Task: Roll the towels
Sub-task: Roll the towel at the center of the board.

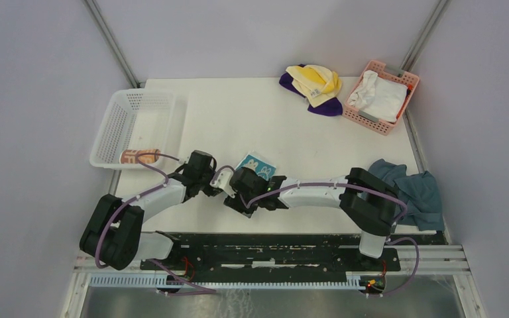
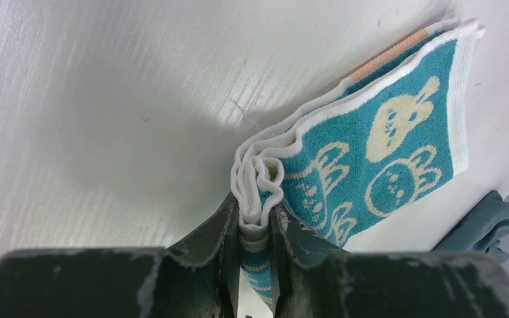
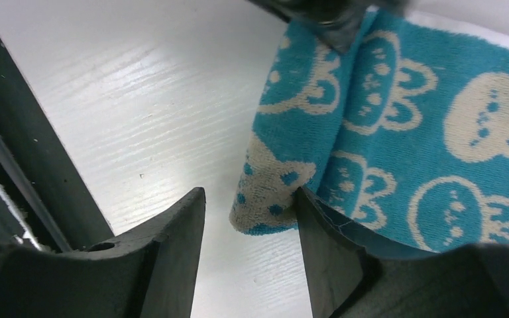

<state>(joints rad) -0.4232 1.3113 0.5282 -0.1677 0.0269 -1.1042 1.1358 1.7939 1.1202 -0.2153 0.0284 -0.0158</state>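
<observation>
A folded teal towel with white rabbit faces [image 1: 257, 165] lies at the middle front of the table. My left gripper [image 1: 227, 183] is shut on it: in the left wrist view its jaws [image 2: 255, 222] pinch the towel's bunched white-edged fold [image 2: 384, 139]. The right gripper [image 1: 236, 199] is just beside it and open. In the right wrist view the towel [image 3: 424, 132] hangs with a curled corner touching the inner side of the right finger [image 3: 321, 238], the gap [image 3: 250, 199] otherwise bare. Pale yellow [image 1: 315, 79] and purple [image 1: 328, 108] towels lie heaped at the back.
A white basket [image 1: 116, 119] at the left holds a rolled peach-orange towel [image 1: 139, 156]. A pink basket [image 1: 397, 122] at the back right holds a white cloth [image 1: 379, 96]. A dull blue-grey cloth [image 1: 414, 192] lies at the table's right front edge.
</observation>
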